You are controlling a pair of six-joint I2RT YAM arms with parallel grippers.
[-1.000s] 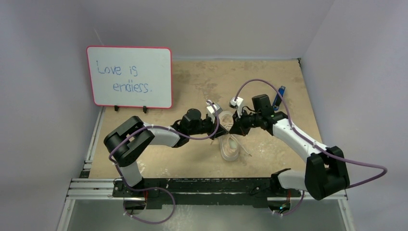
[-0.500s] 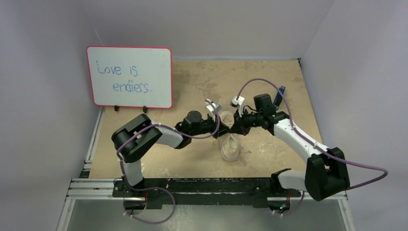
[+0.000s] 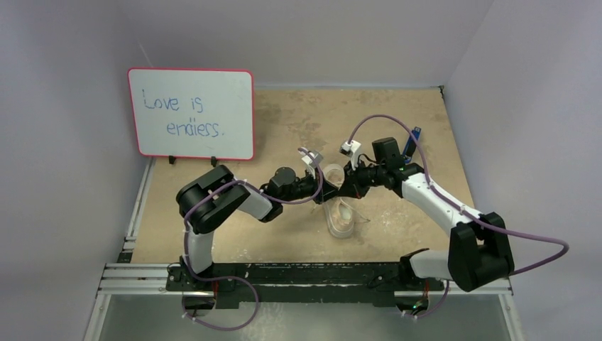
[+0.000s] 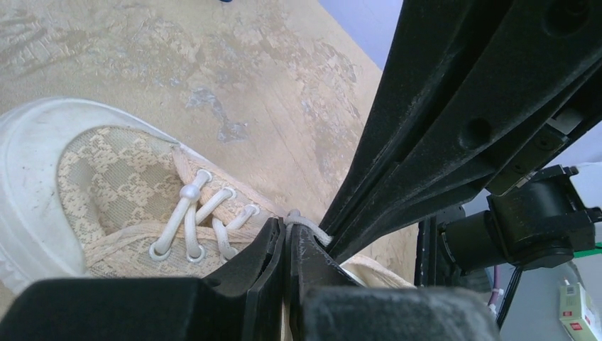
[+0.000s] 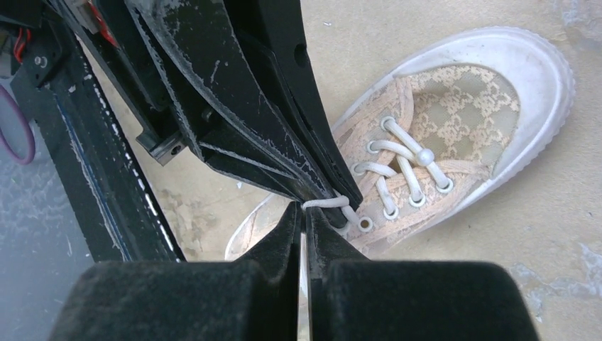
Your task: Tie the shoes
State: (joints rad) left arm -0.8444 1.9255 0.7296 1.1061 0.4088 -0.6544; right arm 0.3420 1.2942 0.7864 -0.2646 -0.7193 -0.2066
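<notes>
**A:** What do the two grippers have hold of?

**B:** The left gripper point(image 4: 286, 229) is pressed fully closed, its black fingers flat against each other, with a thin white lace point(image 4: 309, 227) nipped at the very tips. The right gripper point(image 5: 304, 210) is closed just as tightly. A short stretch of that white lace comes out of its pinch too.

**A:** How near are they to one another?

**B:** Tip to tip. Each wrist camera shows the other gripper's fingers looming right beside its own, and the bit of lace bridges the small gap between the two pinches. I cannot tell whether the fingers actually touch.

**A:** And where is the shoe?

**B:** The sneaker point(image 3: 341, 219) sits upright on its sole near the middle of the table point(image 3: 234, 238), directly under the meeting grippers, with its rounded white toe cap away from the arm bases. It is pale pink-beige with a woven pattern on the toe. The lace crisscrosses through the metal eyelets, and a small white bead-like lump sits at one crossing. From the pinch, the lace runs down to an eyelet near the top of the lacing.

**A:** What else is on the table?

**B:** A red-framed whiteboard point(image 3: 190, 114) stands at the far left, with "Love is endless." written on it in blue. A small blue object point(image 3: 412, 142) stands beyond the right arm; it is too small to identify.
</notes>
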